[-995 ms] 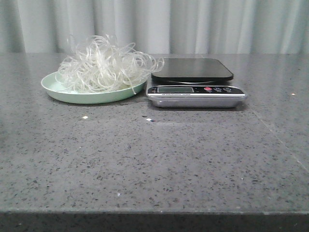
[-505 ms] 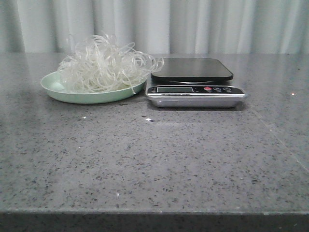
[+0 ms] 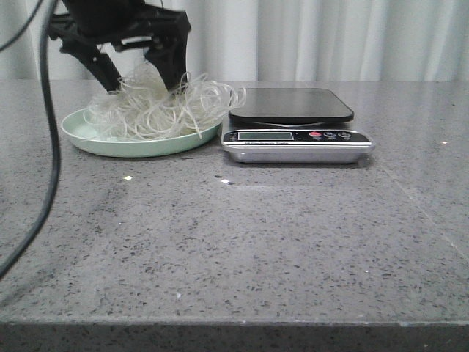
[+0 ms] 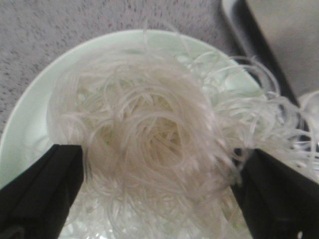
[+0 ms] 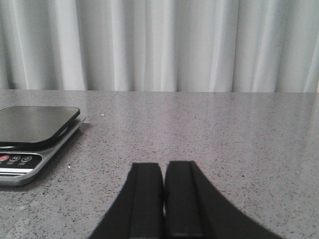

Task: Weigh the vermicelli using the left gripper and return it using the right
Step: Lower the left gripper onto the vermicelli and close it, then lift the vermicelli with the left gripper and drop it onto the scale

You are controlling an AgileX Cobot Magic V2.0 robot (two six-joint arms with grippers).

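Note:
The vermicelli [image 3: 157,103] is a fluffy whitish tangle heaped on a pale green plate [image 3: 88,136] at the back left of the table. My left gripper [image 3: 143,84] reaches down from above with its two black fingers set wide on either side of the heap's top, its jaws open. In the left wrist view the vermicelli [image 4: 154,144] fills the gap between the fingers [image 4: 40,189] over the plate [image 4: 30,124]. The scale [image 3: 297,125] stands just right of the plate. My right gripper [image 5: 163,172] is shut and empty, low over bare table to the right of the scale [image 5: 30,134].
A thick black cable [image 3: 47,147] hangs from the left arm down across the left side of the front view. White curtains [image 3: 330,40] close off the back. Some noodle strands hang over the plate's rim toward the scale.
My left gripper has come down into view from above and now straddles the top of the vermicelli, pressing the heap slightly. The cable has appeared at the left.

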